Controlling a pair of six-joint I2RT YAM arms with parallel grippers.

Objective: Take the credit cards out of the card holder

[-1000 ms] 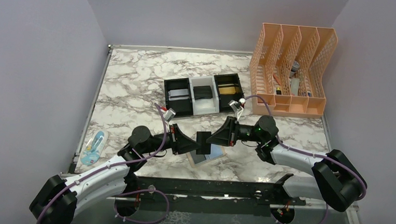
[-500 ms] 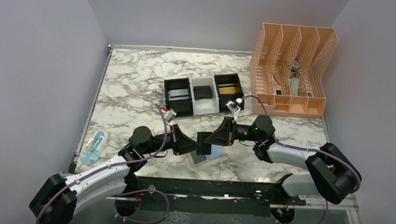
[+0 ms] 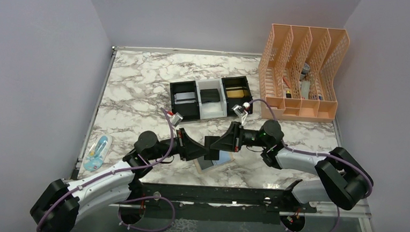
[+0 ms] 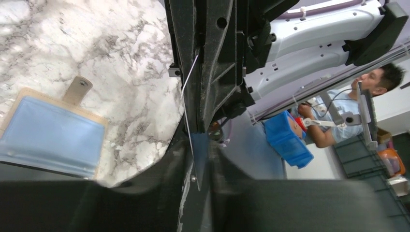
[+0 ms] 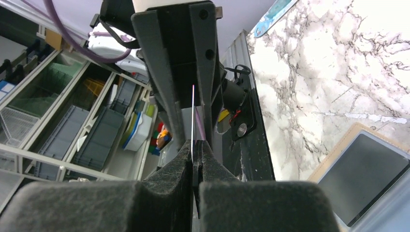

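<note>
A dark credit card (image 3: pixel 211 144) stands on edge in the air between my two grippers, above the card holder (image 3: pixel 216 163). My right gripper (image 3: pixel 220 143) is shut on the card's thin edge (image 5: pixel 192 116), its pads (image 5: pixel 180 164) pressed tight on it. My left gripper (image 3: pixel 203 147) faces it from the other side. Its jaws stand slightly open, with a narrow gap on each side of the card (image 4: pixel 198 154). The tan holder (image 4: pixel 48 135) lies flat on the marble with a bluish pocket up. A dark grey panel (image 5: pixel 362 171) shows in its other pocket.
A row of small black and white bins (image 3: pixel 210 97) sits behind the grippers, with a silvery card (image 3: pixel 185 97) and a gold card (image 3: pixel 236 92) in them. A peach mesh organizer (image 3: pixel 302 73) stands at the back right. A blue packet (image 3: pixel 97 151) lies at the left edge.
My right gripper has closed onto the card. My left gripper's jaws have eased apart from it. Both arms stay nearly in place, and the right one has shifted a little to the left.
</note>
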